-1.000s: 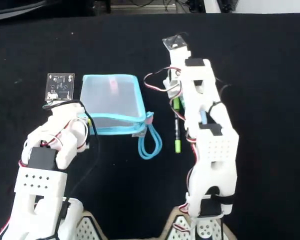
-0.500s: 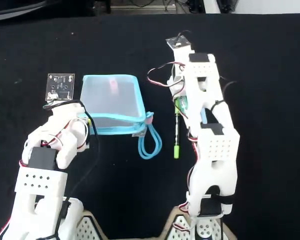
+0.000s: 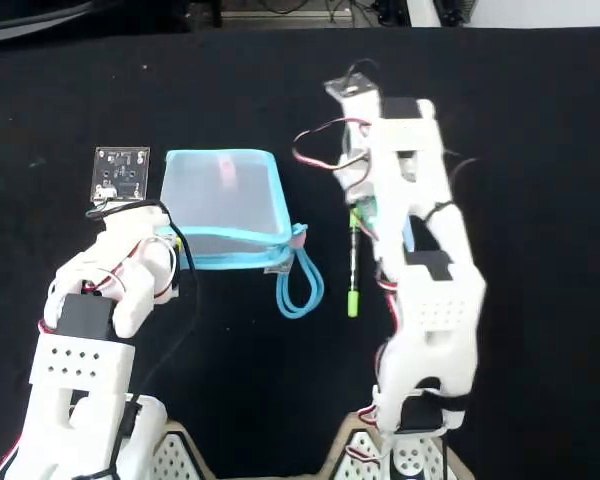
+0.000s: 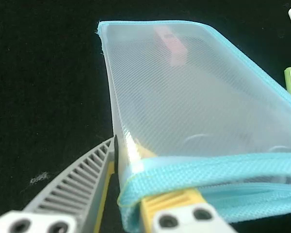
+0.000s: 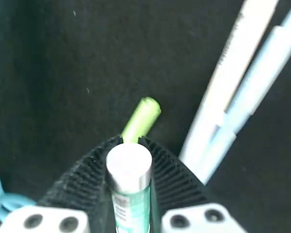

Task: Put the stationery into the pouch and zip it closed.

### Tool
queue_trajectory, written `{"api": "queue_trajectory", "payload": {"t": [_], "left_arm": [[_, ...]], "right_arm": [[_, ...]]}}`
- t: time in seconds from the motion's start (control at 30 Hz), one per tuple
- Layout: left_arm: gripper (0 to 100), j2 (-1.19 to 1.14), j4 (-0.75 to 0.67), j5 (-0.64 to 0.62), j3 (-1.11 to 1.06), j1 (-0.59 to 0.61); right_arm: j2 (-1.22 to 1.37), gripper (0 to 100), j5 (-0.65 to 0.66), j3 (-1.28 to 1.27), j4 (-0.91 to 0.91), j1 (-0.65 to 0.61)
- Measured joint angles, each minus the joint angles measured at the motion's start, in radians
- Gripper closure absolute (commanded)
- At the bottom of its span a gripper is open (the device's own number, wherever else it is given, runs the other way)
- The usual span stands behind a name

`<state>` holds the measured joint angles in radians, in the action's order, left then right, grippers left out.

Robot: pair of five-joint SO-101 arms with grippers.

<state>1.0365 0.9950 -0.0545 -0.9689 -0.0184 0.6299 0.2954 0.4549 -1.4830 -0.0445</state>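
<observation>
Right, my right gripper [image 5: 128, 145] is clenched on a white pen [image 3: 353, 275], three o'clock of the pouch [image 3: 220, 195] my left gripper [image 4: 122, 154] pinches, and I fear it could snag the mouth if tilted.

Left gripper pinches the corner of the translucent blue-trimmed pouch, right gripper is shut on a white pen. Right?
Yes, that's right. The right gripper is shut on a white pen, not the green one. The right wrist view shows the green pen lying on the black table beside it. The left gripper does pinch the corner of the translucent blue-trimmed pouch.
</observation>
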Motion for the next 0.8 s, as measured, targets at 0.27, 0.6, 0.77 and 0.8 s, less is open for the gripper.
{"api": "queue_trajectory", "payload": {"t": [0.27, 0.6, 0.77, 0.8], "left_arm": [[97, 0.009, -0.034, 0.000, -0.028, 0.000], [97, 0.011, -0.034, 0.000, -0.028, 0.000], [97, 0.011, -0.034, 0.000, -0.028, 0.000], [97, 0.011, -0.034, 0.000, -0.028, 0.000]], "right_arm": [[-0.161, 98.8, 0.031, -0.117, -0.017, 0.227], [-0.163, 91.4, 0.190, -0.290, -0.002, 0.522], [-0.163, 87.9, 0.213, -0.416, 0.081, 0.568], [-0.163, 87.9, 0.222, -0.443, 0.109, 0.585]]}}
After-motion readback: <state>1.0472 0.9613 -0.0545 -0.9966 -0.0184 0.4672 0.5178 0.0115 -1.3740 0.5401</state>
